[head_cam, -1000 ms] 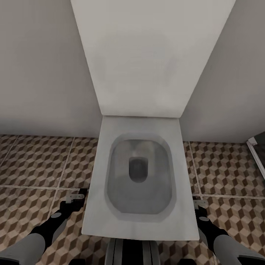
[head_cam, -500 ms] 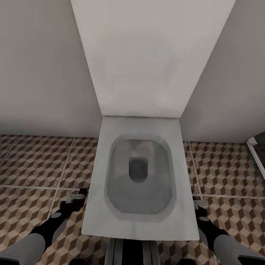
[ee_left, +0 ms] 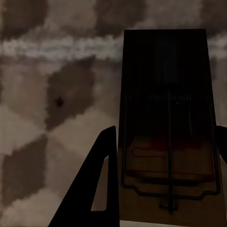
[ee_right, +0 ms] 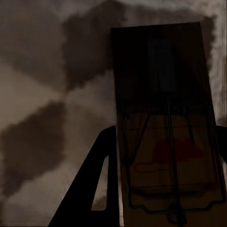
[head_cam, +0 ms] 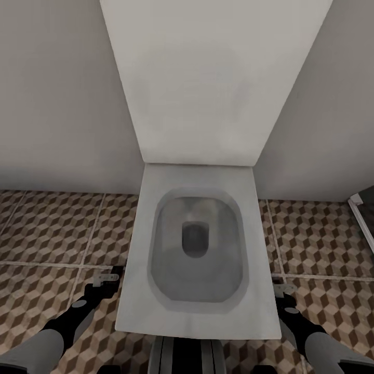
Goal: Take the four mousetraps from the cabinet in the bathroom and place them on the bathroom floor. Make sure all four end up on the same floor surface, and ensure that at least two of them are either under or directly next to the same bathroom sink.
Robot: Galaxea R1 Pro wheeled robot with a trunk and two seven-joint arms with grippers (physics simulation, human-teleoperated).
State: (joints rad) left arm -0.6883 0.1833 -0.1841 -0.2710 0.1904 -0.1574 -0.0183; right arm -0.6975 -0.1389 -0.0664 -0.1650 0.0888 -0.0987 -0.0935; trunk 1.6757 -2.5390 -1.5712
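A bathroom floor [head_cam: 47, 228] of cube-patterned tiles meets a grey wall, with a white toilet [head_cam: 195, 249] straight ahead, lid up, and no sink or cabinet in sight. The left gripper [head_cam: 106, 278] hangs low beside the bowl and has not moved in the last second; it is closed on a mousetrap [ee_left: 168, 137]. The right gripper [head_cam: 284, 288], clamped on a second mousetrap [ee_right: 165, 127], has shifted slightly to the right, away from the toilet, though set down here neither trap would lie by a sink.
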